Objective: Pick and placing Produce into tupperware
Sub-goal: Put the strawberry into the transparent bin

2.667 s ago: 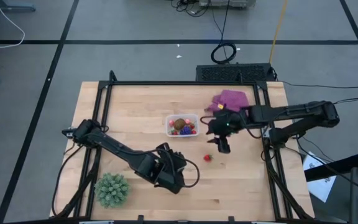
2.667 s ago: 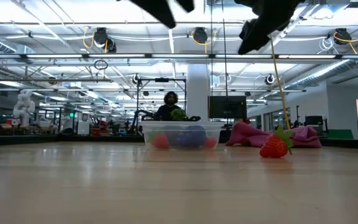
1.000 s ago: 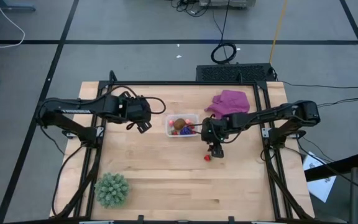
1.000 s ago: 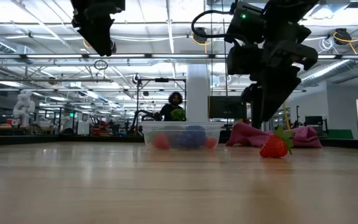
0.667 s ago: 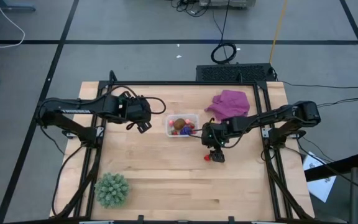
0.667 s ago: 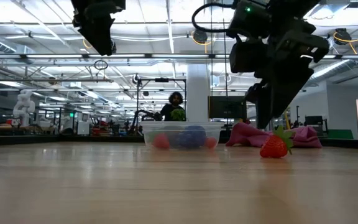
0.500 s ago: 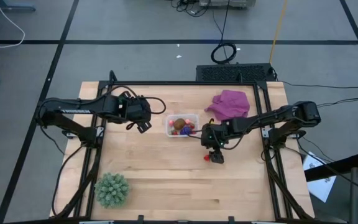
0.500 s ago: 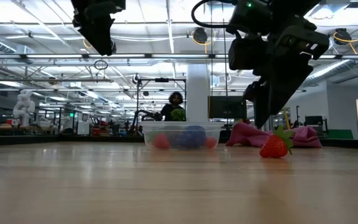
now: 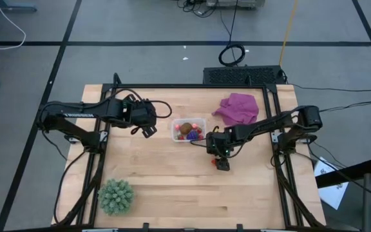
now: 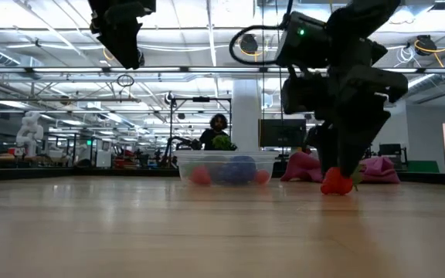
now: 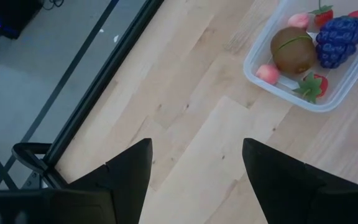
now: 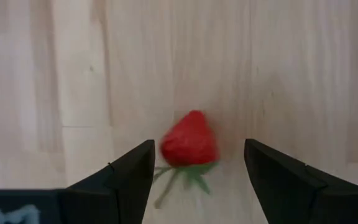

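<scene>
Strawberry (image 12: 189, 140) flat on table (image 9: 172, 193), long axis tip-to-leaves, right tool (image 9: 222, 164) spread astride it, left tool (image 9: 145, 129) apart

Bright, even overhead ceiling lighting; soft shadows; slight blur on the strawberry (image 12: 189, 140).

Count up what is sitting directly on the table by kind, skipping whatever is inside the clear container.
Clear container: 1
Loose red strawberry: 1
Purple cloth: 1
Green spiky ball: 1
Total: 4
</scene>
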You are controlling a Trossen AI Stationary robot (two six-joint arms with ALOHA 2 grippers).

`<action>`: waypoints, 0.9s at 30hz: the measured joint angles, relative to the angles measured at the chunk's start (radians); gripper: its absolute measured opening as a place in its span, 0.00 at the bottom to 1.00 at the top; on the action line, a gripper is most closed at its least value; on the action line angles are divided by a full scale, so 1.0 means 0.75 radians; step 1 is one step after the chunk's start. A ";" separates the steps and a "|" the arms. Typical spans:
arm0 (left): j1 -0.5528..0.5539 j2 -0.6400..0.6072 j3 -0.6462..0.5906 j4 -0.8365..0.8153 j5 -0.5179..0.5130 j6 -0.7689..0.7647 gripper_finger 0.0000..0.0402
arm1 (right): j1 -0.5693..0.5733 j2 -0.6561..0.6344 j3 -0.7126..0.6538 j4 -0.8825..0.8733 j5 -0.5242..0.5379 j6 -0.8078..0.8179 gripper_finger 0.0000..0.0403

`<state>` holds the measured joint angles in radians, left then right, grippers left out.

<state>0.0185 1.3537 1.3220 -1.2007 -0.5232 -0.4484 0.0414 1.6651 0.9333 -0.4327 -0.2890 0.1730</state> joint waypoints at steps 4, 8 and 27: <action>-0.001 0.000 0.000 0.000 0.000 -0.001 0.64 | -0.001 0.037 0.001 0.005 -0.002 -0.005 0.60; 0.000 0.000 0.000 0.001 0.000 -0.001 0.64 | -0.001 0.046 0.004 0.007 -0.004 -0.007 0.60; 0.000 0.000 0.000 0.000 0.001 -0.001 0.64 | -0.001 0.049 0.001 0.018 0.013 -0.002 0.49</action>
<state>0.0183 1.3537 1.3222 -1.2005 -0.5228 -0.4488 0.0407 1.7016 0.9340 -0.4190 -0.2789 0.1715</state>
